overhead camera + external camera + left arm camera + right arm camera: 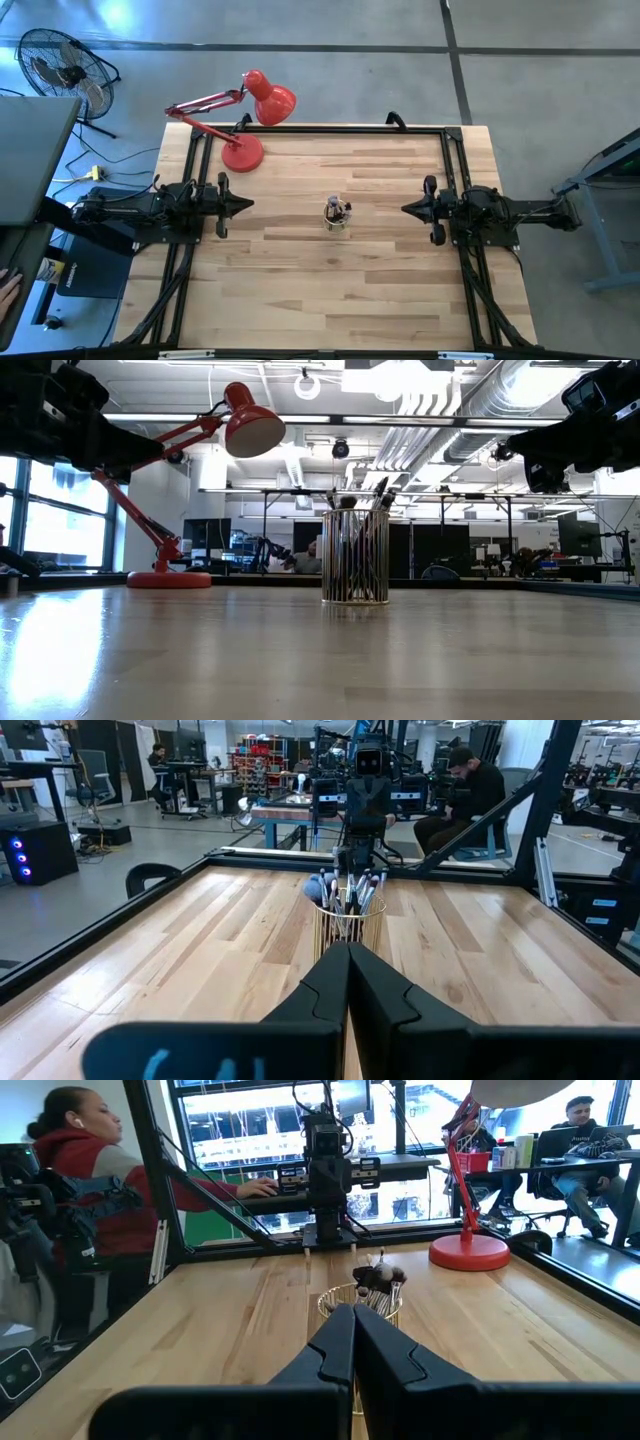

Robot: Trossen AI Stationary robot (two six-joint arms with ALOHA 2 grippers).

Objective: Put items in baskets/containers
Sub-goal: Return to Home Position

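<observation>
Brushes (362,498) stand bristles-up in wire cup (336,214) at centre of table (300,295). L gripper (246,205) & R gripper (407,208) face it from opposite sides, well apart, fingers pressed together, nothing held. Red lamp (243,152) near corner, L arm's side

One wire cup (336,214); several brushes (352,892), number unclear; one red lamp (243,120).

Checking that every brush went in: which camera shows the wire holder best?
The low view: the wire holder stands side-on, unblocked, brushes poking out on top. The high view shows it small, from above. In each wrist view, the left claw or right claw hides its lower part.
</observation>
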